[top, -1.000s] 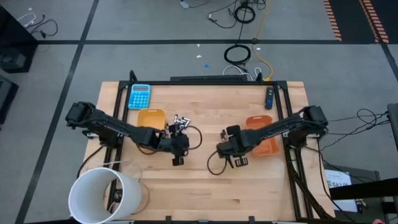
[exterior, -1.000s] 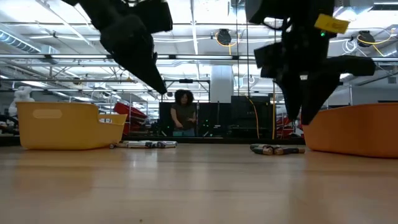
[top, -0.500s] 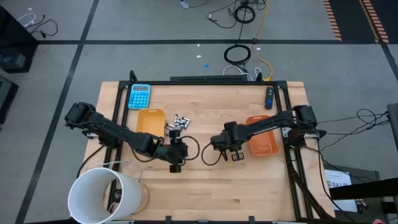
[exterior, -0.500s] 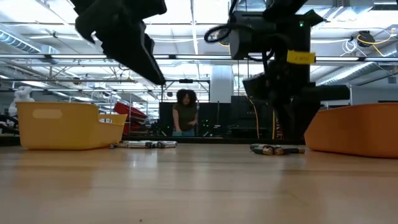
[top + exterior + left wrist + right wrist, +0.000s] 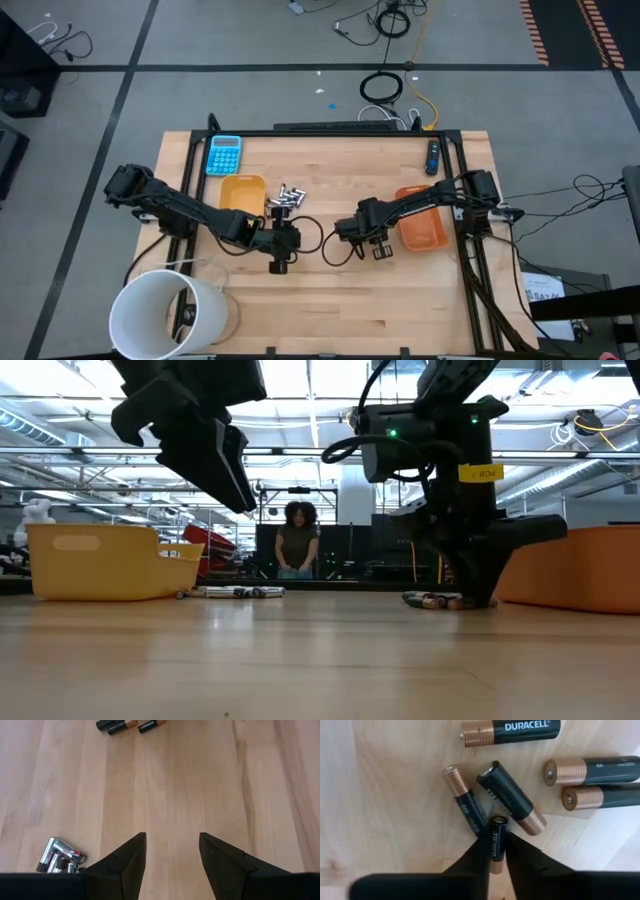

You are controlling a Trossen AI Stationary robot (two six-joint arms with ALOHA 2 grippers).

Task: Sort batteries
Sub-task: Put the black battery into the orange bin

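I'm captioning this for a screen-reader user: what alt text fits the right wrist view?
The right pincer is closing on a slim black-and-copper cylindrical battery, lying on a light wooden table. Five more black-and-copper batteries lie scattered just beyond it, some printed DURACELL.

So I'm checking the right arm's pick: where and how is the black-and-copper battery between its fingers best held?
Grip the battery across its round body near the middle, descending from above as the right tool does now. It lies flat on the table, and neighbouring batteries crowd its far end, so narrow fingers straddling its sides suit best.
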